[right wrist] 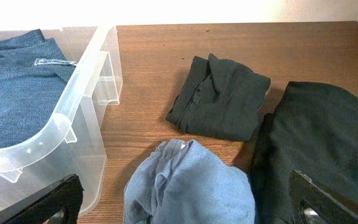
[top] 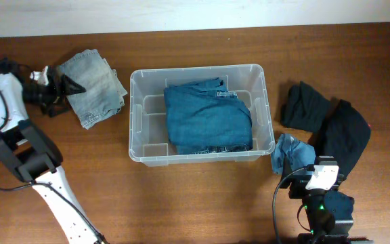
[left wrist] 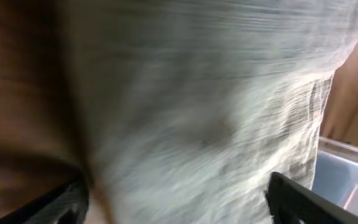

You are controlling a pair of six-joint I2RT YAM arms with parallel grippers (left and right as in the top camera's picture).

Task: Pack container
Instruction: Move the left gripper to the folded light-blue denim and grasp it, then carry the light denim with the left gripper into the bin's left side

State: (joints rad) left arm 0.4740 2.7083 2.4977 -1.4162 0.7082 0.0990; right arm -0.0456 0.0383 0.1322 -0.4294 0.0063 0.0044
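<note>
The clear plastic container (top: 141,108) stands mid-table with folded blue jeans (top: 207,116) inside; its corner shows in the right wrist view (right wrist: 73,106). My left gripper (top: 70,86) is open at the left edge of a folded grey-green cloth (top: 97,87), which fills the left wrist view (left wrist: 216,106); its fingers straddle the cloth. My right gripper (top: 317,177) is open near the front right, above a crumpled light-blue cloth (right wrist: 191,186).
A folded dark cloth (top: 306,106) and a larger black garment (top: 347,132) lie right of the container; both show in the right wrist view, the dark cloth (right wrist: 222,96) and the black garment (right wrist: 322,137). The table's far edge meets a white wall.
</note>
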